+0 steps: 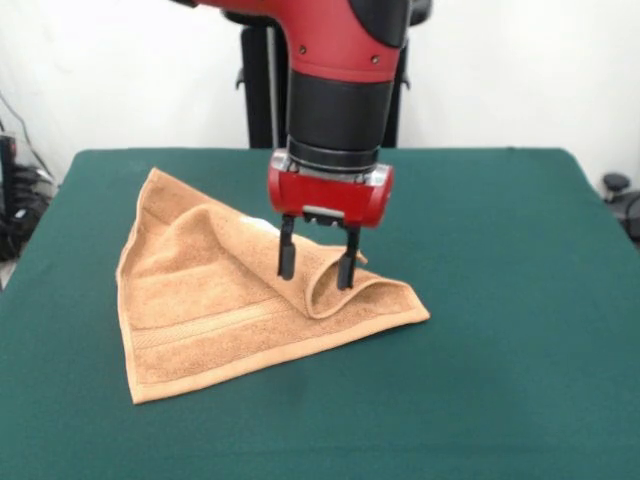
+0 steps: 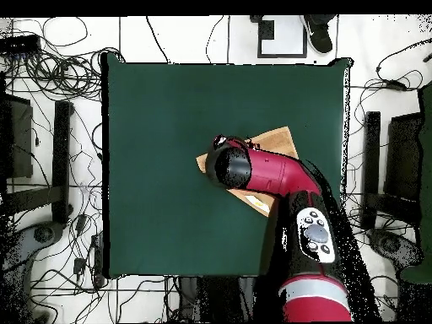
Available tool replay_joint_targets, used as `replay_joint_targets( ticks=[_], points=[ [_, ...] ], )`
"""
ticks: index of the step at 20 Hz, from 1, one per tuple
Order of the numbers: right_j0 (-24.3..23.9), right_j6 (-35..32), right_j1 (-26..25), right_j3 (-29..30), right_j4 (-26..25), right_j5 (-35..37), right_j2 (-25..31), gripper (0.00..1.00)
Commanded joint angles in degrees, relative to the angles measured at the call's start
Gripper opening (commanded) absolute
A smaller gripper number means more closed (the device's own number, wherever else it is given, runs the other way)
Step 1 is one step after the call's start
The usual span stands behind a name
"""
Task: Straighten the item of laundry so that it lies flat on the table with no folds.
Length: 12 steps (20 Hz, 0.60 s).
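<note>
Fingers [image 1: 289,258] of the red and black arm's gripper [image 1: 317,268] stand spread, two black prongs pointing straight down. Left prong sits over the flat of the cloth; right prong is at the raised curl. Neither is pinching anything that I can make out; whether the tips touch the cloth, cannot tell.

Front view, left to right: light orange-tan terry towel [image 1: 215,300] lies left of centre on the dark green felt-covered table [image 1: 500,330]. Its left part is flat, with a woven band running along the near edge. Far left corner points away toward the back. Toward the right, a flap is doubled over, forming a standing loop just beside the right prong, then tapering to a point at the towel's right corner.

Step in hand, as I judge it: positioning on the folded flap, grasp not yet made. Towel is partly spread, one fold left. Next move likely calls for closing on the top layer of the loop only, then drawing it outward and laying it down; catching both layers would drag the whole cloth.

Overhead view: the arm covers most of the towel; only corners show. Nothing else is on the table. Cables and stands lie on the floor around it, well apart.
</note>
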<state>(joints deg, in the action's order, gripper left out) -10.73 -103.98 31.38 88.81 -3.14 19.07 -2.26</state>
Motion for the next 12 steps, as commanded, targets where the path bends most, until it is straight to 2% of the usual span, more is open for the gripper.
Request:
replay_joint_targets(
  ticks=[1, 12],
  points=[
    [4.64, -12.54, -2.66, 2.74, 3.90, 9.62, -0.92, 1.00],
    [7.79, -11.56, -9.28, -3.44, 2.74, 11.41, -6.41, 1.00]
  ],
)
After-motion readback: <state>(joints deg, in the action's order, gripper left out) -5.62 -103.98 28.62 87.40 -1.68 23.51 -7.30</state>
